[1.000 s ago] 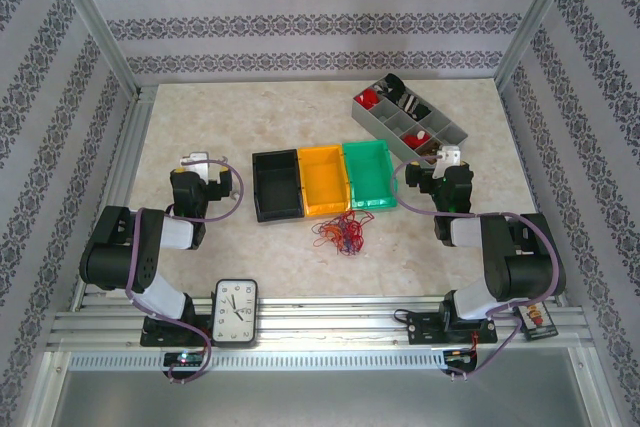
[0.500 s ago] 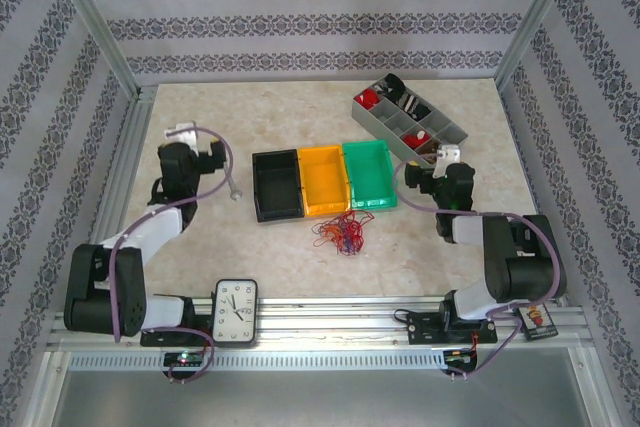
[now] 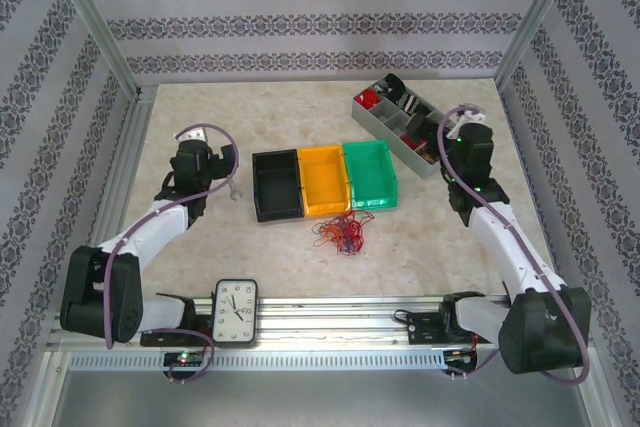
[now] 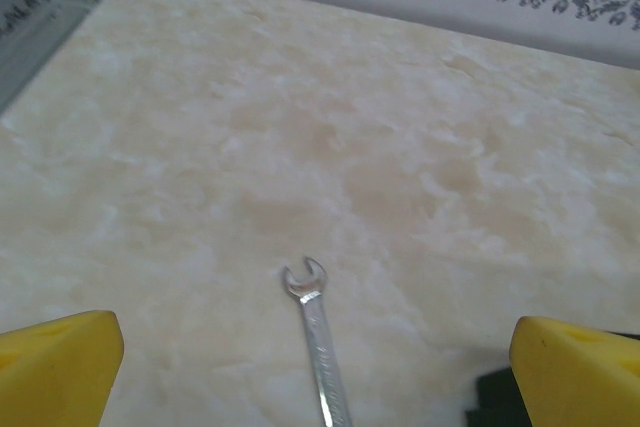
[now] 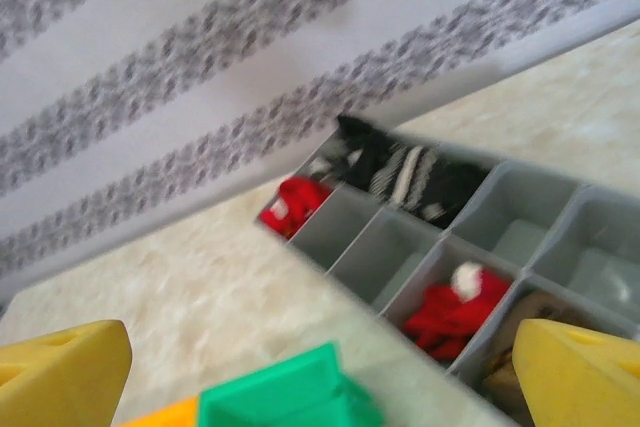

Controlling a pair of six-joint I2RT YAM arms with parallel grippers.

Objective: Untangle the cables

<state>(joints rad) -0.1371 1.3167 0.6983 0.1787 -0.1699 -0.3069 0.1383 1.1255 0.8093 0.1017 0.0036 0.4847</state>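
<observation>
Marbled beige table [image 3: 300,267], walled on three sides by grey-striped patterned wallpaper.

- Nearest, on the front rail between the two arm bases: a small clock [image 3: 236,313], white face, black frame.
- Mid-table: the cables [image 3: 342,232], red, orange and dark blue, lie in one loose tangled bunch on the bare surface. They sit just in front of the seam between the orange bin [image 3: 323,179] and the green bin [image 3: 368,174]. Nothing touches them; both arms are well apart from them.
- Behind the cables: three bins in a row, touching side to side, with the black bin [image 3: 277,185] on the left.
- Left of the black bin: the left gripper [image 4: 320,362], yellow fingers spread wide, holding nothing. A small silver wrench [image 4: 318,337] lies flat on the table between them, its open end pointing away.
- Right side: the right gripper [image 5: 320,372], also spread wide and empty, is raised above the table.
- Farthest: the grey tray [image 3: 400,127], set at an angle near the back right, with red parts and a black-and-white striped item in its compartments.
</observation>
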